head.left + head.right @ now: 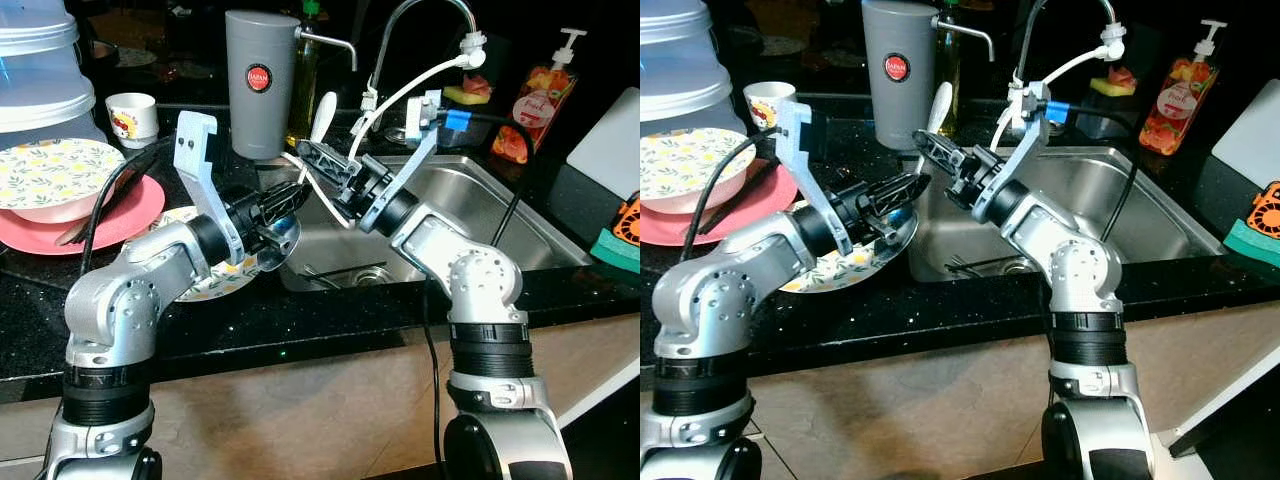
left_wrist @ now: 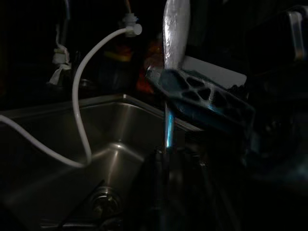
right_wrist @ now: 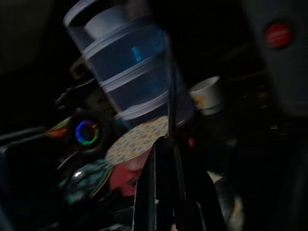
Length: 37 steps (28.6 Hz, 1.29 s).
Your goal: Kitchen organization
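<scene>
Black speckled countertop (image 1: 300, 325), steel sink (image 1: 480, 215), dim light

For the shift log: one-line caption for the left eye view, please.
Both grippers, left and right, meet over the sink's left edge, the left one holding a white spoon upright.

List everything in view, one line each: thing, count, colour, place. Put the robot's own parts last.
spoon: 1, white handle, upright above the sink's left edge, between the left gripper's fingers
sink: 1, steel, set in the black counter
faucet: 1, chrome, behind the sink, white hose hanging from it
canister: 1, grey with red label, behind the sink's left corner
soap bottle: 1, fruit label, right of the faucet
cup: 1, white, counter at back left
patterned plate: 1, left of the sink
plate stack: pink plate under floral bowl, far left
left gripper: black, over the patterned plate
right gripper: black, beside the spoon
</scene>
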Tool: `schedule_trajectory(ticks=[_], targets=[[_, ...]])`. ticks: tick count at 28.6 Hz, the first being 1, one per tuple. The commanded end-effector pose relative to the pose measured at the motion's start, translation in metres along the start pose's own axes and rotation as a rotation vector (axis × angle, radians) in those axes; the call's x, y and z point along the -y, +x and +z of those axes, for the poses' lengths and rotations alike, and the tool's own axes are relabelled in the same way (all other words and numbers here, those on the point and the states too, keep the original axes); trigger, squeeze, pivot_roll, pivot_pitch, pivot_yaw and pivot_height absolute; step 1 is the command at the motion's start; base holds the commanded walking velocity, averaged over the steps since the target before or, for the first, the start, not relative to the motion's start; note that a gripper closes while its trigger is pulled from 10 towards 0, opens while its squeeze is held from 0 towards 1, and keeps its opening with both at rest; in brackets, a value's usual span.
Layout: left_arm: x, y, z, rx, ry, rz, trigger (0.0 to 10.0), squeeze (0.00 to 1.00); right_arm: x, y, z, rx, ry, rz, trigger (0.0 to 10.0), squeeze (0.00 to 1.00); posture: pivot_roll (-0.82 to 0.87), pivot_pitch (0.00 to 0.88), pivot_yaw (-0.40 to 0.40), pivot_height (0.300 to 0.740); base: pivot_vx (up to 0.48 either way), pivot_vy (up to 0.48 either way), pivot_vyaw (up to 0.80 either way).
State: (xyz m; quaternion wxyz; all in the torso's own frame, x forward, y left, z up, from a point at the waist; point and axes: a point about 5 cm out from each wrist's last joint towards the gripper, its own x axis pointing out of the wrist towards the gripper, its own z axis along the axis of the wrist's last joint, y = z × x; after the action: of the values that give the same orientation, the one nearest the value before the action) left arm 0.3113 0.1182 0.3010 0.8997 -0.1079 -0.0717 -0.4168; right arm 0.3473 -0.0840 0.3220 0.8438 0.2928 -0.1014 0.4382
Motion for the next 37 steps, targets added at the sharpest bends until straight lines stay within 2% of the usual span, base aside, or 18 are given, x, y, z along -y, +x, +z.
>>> schedule_trajectory(ticks=[1,2,3,4,5,8,11,14,17,18,19,22,23,24,25,28,32,37], targets=[[-0.001,0.0,0.001,-0.016,0.01,0.002,5.6,1.0,0.004,-0.002,0.011,0.05,-0.017,-0.027,0.0,0.0,-0.03,0.089,-0.08,0.74,0.0,0.0,0.0],[-0.003,0.0,0.001,-0.019,0.012,0.019,3.8,1.0,0.005,-0.002,0.012,0.054,-0.018,-0.031,0.0,0.0,-0.03,0.09,-0.078,0.74,0.0,0.0,0.0],[-0.005,0.0,0.001,-0.027,0.028,0.038,5.6,1.0,0.005,-0.002,0.013,0.059,-0.019,-0.034,0.0,0.0,-0.03,0.09,-0.078,0.74,0.0,0.0,0.0],[-0.005,0.0,0.001,-0.027,0.028,0.038,5.6,1.0,0.005,-0.002,0.013,0.059,-0.019,-0.034,0.0,0.0,-0.03,0.09,-0.078,0.74,0.0,0.0,0.0],[-0.008,0.0,0.001,-0.026,0.029,0.064,10.0,1.0,0.007,-0.002,0.014,0.066,-0.022,-0.042,0.0,0.0,-0.03,0.092,-0.078,0.74,0.0,0.0,0.0],[-0.013,-0.001,0.003,-0.01,0.036,0.097,10.0,1.0,0.01,-0.003,0.016,0.075,-0.034,-0.06,0.0,0.0,-0.03,0.092,-0.078,0.74,0.0,0.0,0.0],[-0.02,-0.002,0.009,0.028,0.051,0.16,10.0,1.0,0.019,-0.006,0.022,0.081,-0.111,-0.12,0.0,0.0,-0.03,0.093,-0.078,0.74,0.0,0.0,0.0],[-0.037,-0.004,0.016,0.055,0.13,0.325,10.0,1.0,0.033,-0.01,0.032,0.119,-0.202,-0.211,0.0,0.0,-0.03,0.095,-0.079,0.74,0.0,0.0,0.0],[-0.04,-0.005,0.018,0.073,0.102,0.341,10.0,1.0,0.041,-0.012,0.033,0.122,-0.294,-0.26,0.0,0.0,-0.03,0.096,-0.075,0.74,0.0,0.0,0.0],[-0.039,-0.005,0.018,0.072,0.101,0.321,10.0,0.44,0.045,-0.013,0.031,0.113,-0.351,-0.289,0.0,0.0,-0.03,0.096,-0.073,0.74,0.0,0.0,0.0],[-0.032,-0.003,0.016,0.051,0.108,0.259,10.0,0.0,0.053,-0.013,0.024,0.089,-0.453,-0.328,0.0,0.0,-0.03,0.098,-0.07,0.74,0.0,0.0,0.0],[-0.022,0.0,0.007,-0.005,0.123,0.174,10.0,0.0,0.062,-0.013,0.009,0.057,-0.505,-0.351,0.0,0.0,-0.03,0.1,-0.066,0.74,0.0,0.0,0.0],[-0.018,0.002,0.003,-0.032,0.128,0.135,10.0,0.0,0.067,-0.013,0.002,0.044,-0.516,-0.367,3.5,0.0,-0.03,0.101,-0.065,0.74,0.0,0.0,0.0],[-0.018,0.002,0.003,-0.032,0.128,0.135,10.0,0.0,0.067,-0.013,0.002,0.044,-0.516,-0.367,3.5,0.0,-0.03,0.101,-0.065,0.74,0.0,0.0,0.0],[-0.015,0.003,-0.002,-0.056,0.129,0.103,10.0,0.0,0.07,-0.013,-0.005,0.029,-0.52,-0.374,6.7,0.0,-0.03,0.101,-0.065,0.74,0.0,0.0,0.0],[-0.001,0.005,-0.016,-0.134,0.141,-0.016,10.0,0.0,0.08,-0.013,-0.027,-0.052,-0.552,-0.385,10.0,0.0,-0.02,0.108,-0.066,0.74,0.0,0.0,0.0],[0.004,0.003,-0.025,-0.237,0.205,-0.068,10.0,0.0,0.085,-0.011,-0.038,-0.083,-0.568,-0.398,10.0,0.0,-0.01,0.109,-0.067,0.74,0.0,0.0,0.0],[-0.003,-0.001,-0.037,-0.353,0.296,-0.039,10.0,0.0,0.094,-0.015,-0.06,-0.139,-0.572,-0.452,10.0,0.0,-0.01,0.11,-0.072,0.74,0.0,0.0,0.0]])
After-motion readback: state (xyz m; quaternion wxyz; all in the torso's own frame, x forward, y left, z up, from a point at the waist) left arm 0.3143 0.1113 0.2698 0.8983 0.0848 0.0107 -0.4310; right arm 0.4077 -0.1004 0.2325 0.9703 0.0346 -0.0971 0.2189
